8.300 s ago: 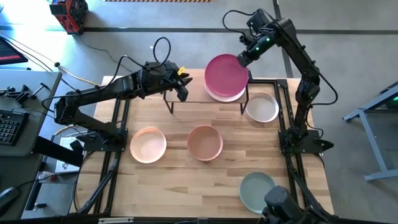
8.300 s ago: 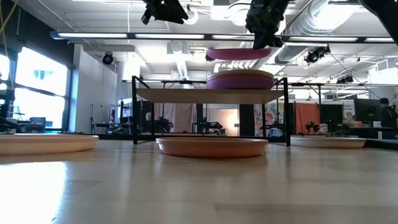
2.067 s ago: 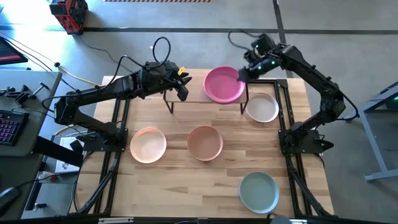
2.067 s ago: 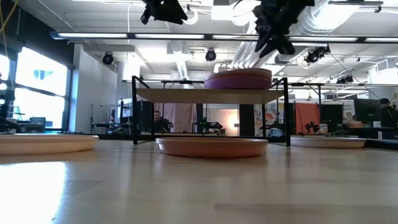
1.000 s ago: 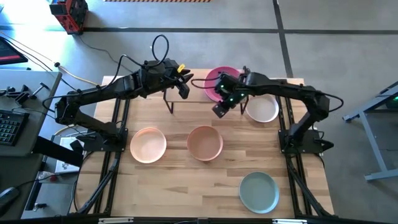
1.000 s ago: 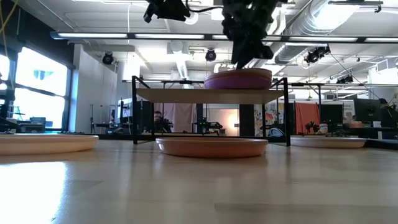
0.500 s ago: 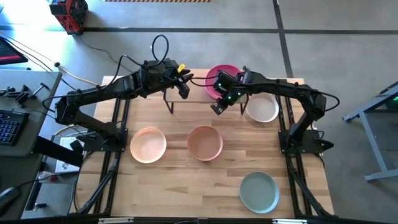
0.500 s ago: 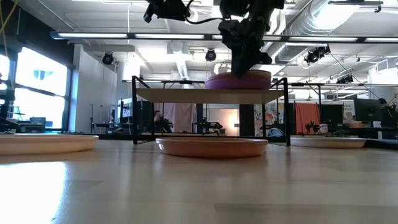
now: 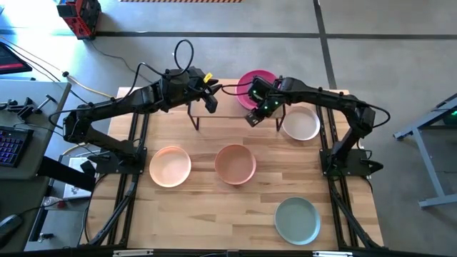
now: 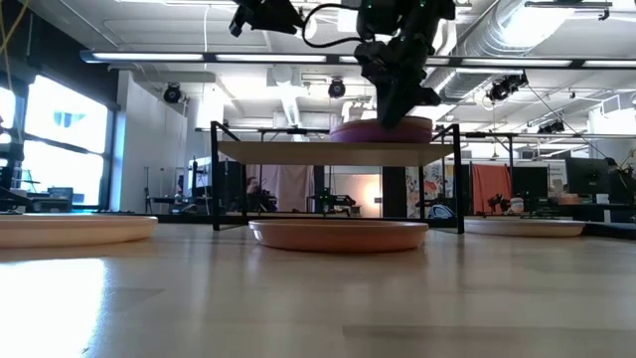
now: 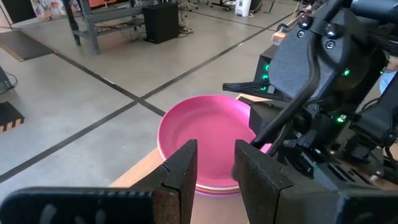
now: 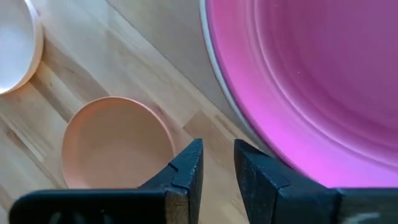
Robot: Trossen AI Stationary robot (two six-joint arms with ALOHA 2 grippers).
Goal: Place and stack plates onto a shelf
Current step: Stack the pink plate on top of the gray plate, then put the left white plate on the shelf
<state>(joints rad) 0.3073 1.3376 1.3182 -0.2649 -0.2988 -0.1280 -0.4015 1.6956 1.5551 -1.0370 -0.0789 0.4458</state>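
Note:
The magenta plate [image 9: 260,77] tops a small stack on the right part of the shelf [image 9: 227,107], also seen in the low view [image 10: 383,127]. My right gripper [image 9: 251,119] slants down at the stack's near-left rim, fingers a narrow gap apart with nothing between them [image 12: 217,163]. My left gripper [image 9: 211,106] hangs open and empty above the shelf's left part [image 11: 214,168]. On the table below rest a terracotta plate [image 9: 235,163], a pale pink one [image 9: 170,165], a white one [image 9: 301,125] and a teal one [image 9: 296,220]. My right gripper has the outer side of one finger [image 12: 264,180] at the magenta plate's near rim [image 12: 267,152], coming slanting down from the table's right side. Whether finger and rim truly touch, I cannot tell. The stack sits flat on the shelf board.
The shelf's thin black legs [image 9: 193,120] stand on the table's far middle, with the terracotta plate just in front. The shelf's left half [image 10: 278,151] is bare board. Black frame rails run along both table sides [image 9: 136,143].
My right gripper has moved down, against the near rim of the stack. The magenta plate and the plates under it have slid a little toward the far edge on the shelf.

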